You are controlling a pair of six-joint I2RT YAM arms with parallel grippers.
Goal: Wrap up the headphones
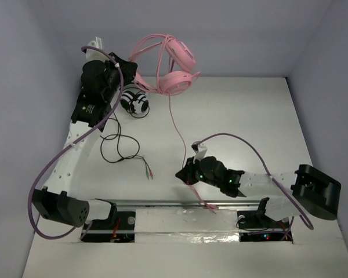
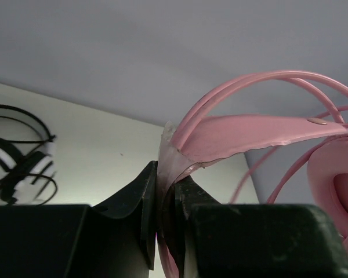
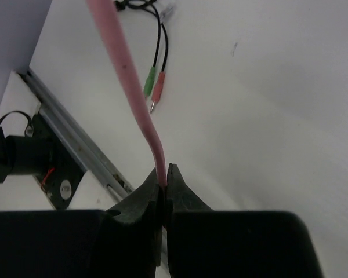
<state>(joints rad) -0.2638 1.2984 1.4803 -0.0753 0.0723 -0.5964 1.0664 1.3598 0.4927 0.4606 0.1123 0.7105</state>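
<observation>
Black right claw (image 3: pixel 164 184) is clenched on the smooth, thin pink cable (image 3: pixel 127 75), low over the matte white counter (image 3: pixel 267 104). Left claw (image 2: pixel 165 202) clamps the flat band of the pink headphones (image 1: pixel 175 83), held aloft at the counter's far left, round padded earcups (image 1: pixel 184 55) hanging. Smaller black-and-white headphones (image 1: pixel 136 103) lie nearby, their black cable (image 1: pixel 119 147) ending in green and red plugs (image 3: pixel 149 81).

Pink padded over-ear headphones (image 1: pixel 177 83): far centre, apparently above the white worktop (image 1: pixel 249 116).
Small black-and-white headphones (image 1: pixel 134 103): on it, just left.
</observation>
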